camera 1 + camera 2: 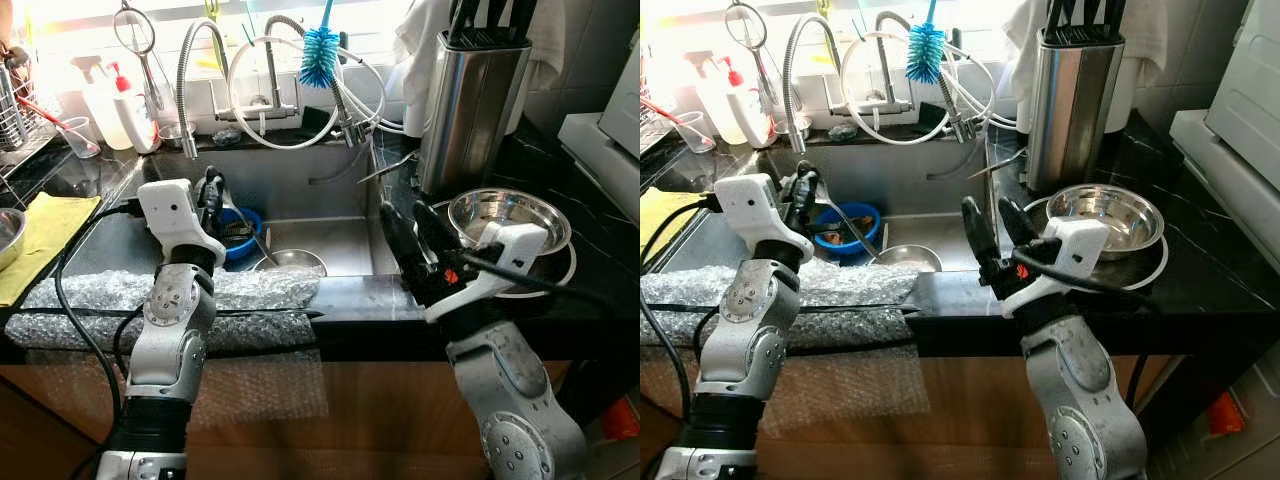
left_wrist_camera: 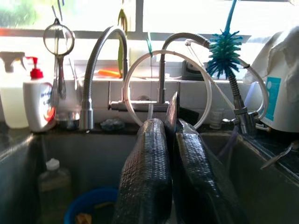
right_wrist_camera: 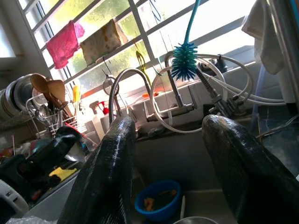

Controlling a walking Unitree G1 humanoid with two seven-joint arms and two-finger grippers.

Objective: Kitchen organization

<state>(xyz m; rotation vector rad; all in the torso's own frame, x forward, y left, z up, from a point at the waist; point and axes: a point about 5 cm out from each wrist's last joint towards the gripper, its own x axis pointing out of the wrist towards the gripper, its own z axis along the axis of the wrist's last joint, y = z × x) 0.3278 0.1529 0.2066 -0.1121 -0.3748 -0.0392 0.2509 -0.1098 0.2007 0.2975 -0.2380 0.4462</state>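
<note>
My left gripper (image 1: 213, 190) hangs over the sink (image 1: 300, 180) left of centre frame, jaws pinched on a thin metal utensil (image 2: 172, 109). Under it, the blue bowl (image 1: 238, 235) and a steel bowl (image 1: 290, 262) crowd the basin floor. Faucets (image 1: 195, 70) and looped hoses (image 1: 270, 95) bar the upper centre. My right gripper (image 1: 408, 232), jaws spread, stands at the sink's right edge; the knife block (image 1: 470, 105) and a steel bowl on a plate (image 1: 508, 220) fill the table at right.
</note>
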